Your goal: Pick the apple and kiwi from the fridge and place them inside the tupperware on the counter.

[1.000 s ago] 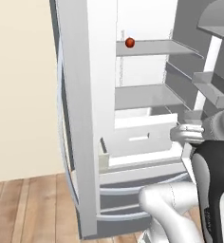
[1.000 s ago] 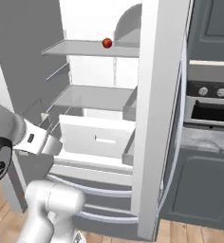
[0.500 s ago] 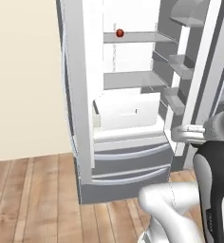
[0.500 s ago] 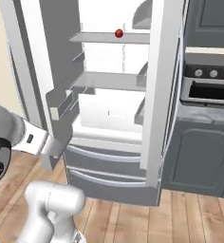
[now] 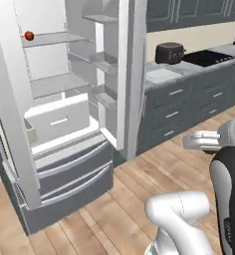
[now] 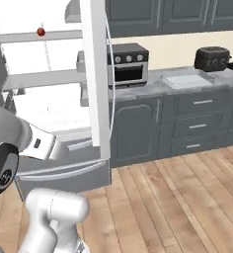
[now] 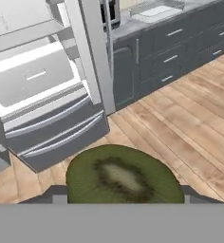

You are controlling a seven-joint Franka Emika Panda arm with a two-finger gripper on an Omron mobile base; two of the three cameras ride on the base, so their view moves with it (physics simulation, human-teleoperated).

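A halved green kiwi point(image 7: 121, 175) sits low in the hand view, with my gripper point(image 7: 122, 193) shut on it; the fingertips show on either side of the fruit. The small red apple point(image 5: 29, 36) rests on an upper shelf of the open fridge point(image 5: 10, 124). From the right base view the apple point(image 6: 41, 32) lies left of the fridge point(image 6: 96, 74) door's edge. The white tupperware point(image 5: 162, 75) stands on the marbled counter point(image 5: 189, 67) to the fridge's right. It is the tupperware point(image 6: 186, 79) near the toaster in the right base view and the tupperware point(image 7: 154, 10) at the top of the hand view.
A dark toaster point(image 5: 169, 52) stands behind the tupperware, and a black cooktop point(image 5: 209, 57) lies further right. A toaster oven point(image 6: 128, 62) stands on the counter by the fridge door. A white fridge drawer point(image 5: 57, 119) is pulled out. Wooden floor point(image 6: 177, 197) spreads before the cabinets.
The whole picture has shifted: the camera has swung right and back from the fridge, bringing the counter and cabinets into view. The apple stays on its shelf.
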